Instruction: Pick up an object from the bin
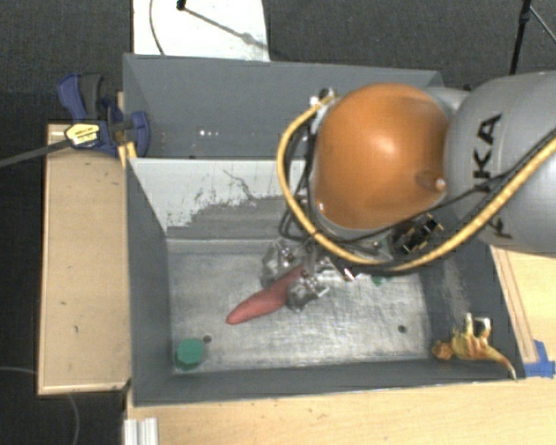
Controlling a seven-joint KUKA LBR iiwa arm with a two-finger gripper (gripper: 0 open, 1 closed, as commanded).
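Centrally, the gripper (301, 281) is shown low over the floor of the grey bin (148, 276), beneath the arm's orange wrist cover (380, 156). It is met there by the thicker, upper-right end of a red tapered object (259, 306), shaped like a chilli or carrot, whose pointed tip is directed toward the lower left. Whether the jaws are open, closed or clamped on that end cannot be told, since the metal parts are crowded together. A small green cylinder (190, 352) is seen near the lower-left corner, well apart from the gripper, and a yellow toy dinosaur (468, 343) is lodged in the lower-right corner. Several risks may be judged from this arrangement. Because the red object is engaged at one end rather than at its middle, it could be levered downward by its own length and lost on lifting. It could also be squeezed out of a closing grip by its taper. Were the gripper driven lower, the bin floor could be struck.
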